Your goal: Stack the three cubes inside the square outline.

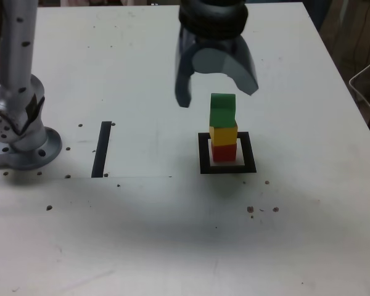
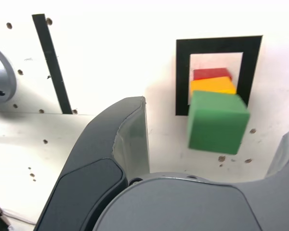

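Surface: a white desk (image 1: 172, 246), matte, scattered with small dark holes and specks, with a faint straight seam running across it in the exterior view. A straight black tape strip (image 1: 102, 148) lies on the desk toward the exterior view's left, well apart from the stack. The arm's grey base (image 1: 21, 145) is bolted down at the exterior view's far left, with its column rising out of frame.

Task items: the square outline (image 1: 227, 168), black tape with a white centre, sits right of the desk's middle in the exterior view. Inside it stand the three cubes in one column: the red cube (image 1: 224, 152) on the white centre, the yellow cube (image 1: 224, 134) on top of it, the green cube (image 1: 222, 110) uppermost. The green cube sits slightly turned against the two below; the wrist view shows it overhanging the yellow cube's near edge.

Gripper (image 1: 216, 92): hangs above and just behind the stack, jaws spread wide and released, holding nothing. No finger touches the green cube in either view.

Room: beyond the desk's right edge in the exterior view, a pale cable (image 1: 368, 80) and dim, indistinct floor.
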Action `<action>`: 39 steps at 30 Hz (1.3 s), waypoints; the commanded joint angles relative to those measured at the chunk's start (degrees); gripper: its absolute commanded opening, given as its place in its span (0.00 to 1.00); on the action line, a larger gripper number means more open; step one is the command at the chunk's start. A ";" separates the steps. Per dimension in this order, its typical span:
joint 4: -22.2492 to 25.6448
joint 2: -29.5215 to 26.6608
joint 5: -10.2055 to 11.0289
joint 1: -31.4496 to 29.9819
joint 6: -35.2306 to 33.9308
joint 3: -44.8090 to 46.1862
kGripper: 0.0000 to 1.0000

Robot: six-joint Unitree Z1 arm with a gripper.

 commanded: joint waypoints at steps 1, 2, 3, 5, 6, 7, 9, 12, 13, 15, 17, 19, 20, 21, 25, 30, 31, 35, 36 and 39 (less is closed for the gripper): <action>0.11 -2.42 -0.43 0.25 0.41 1.83 0.99; -0.06 -3.51 -0.63 0.41 0.56 2.95 0.99; -0.37 -4.72 -0.78 0.65 0.73 4.18 0.99; -1.21 -7.44 -1.07 1.40 1.13 7.05 0.99; -1.64 -8.87 -1.20 1.88 1.38 8.63 0.99; -2.08 -10.28 -1.32 2.42 1.67 10.26 0.99; -2.85 -12.87 -1.38 3.54 2.41 13.47 0.99; -3.77 -15.93 -1.11 5.04 3.64 17.96 0.99; -4.18 -16.75 -0.96 5.44 4.06 19.34 0.99; -5.17 -18.20 -0.67 6.09 4.86 21.91 0.99; -6.25 -19.68 -0.44 6.59 5.55 24.58 0.99; -6.83 -20.79 -0.35 6.93 5.93 26.66 0.99; -7.02 -21.29 -0.32 7.09 6.06 27.64 0.99; -7.20 -21.75 -0.28 7.28 6.18 28.67 0.99; -9.47 -23.56 -0.22 8.37 6.60 33.94 0.99; -14.77 -25.22 -0.50 9.72 7.19 41.64 0.99; -15.50 -25.37 -0.54 9.82 7.25 42.84 0.99; -17.48 -25.61 -0.64 9.87 7.04 46.70 0.99; -17.87 -25.61 -0.64 9.87 6.94 47.42 0.99; -18.92 -25.57 -0.58 9.87 6.70 49.11 0.99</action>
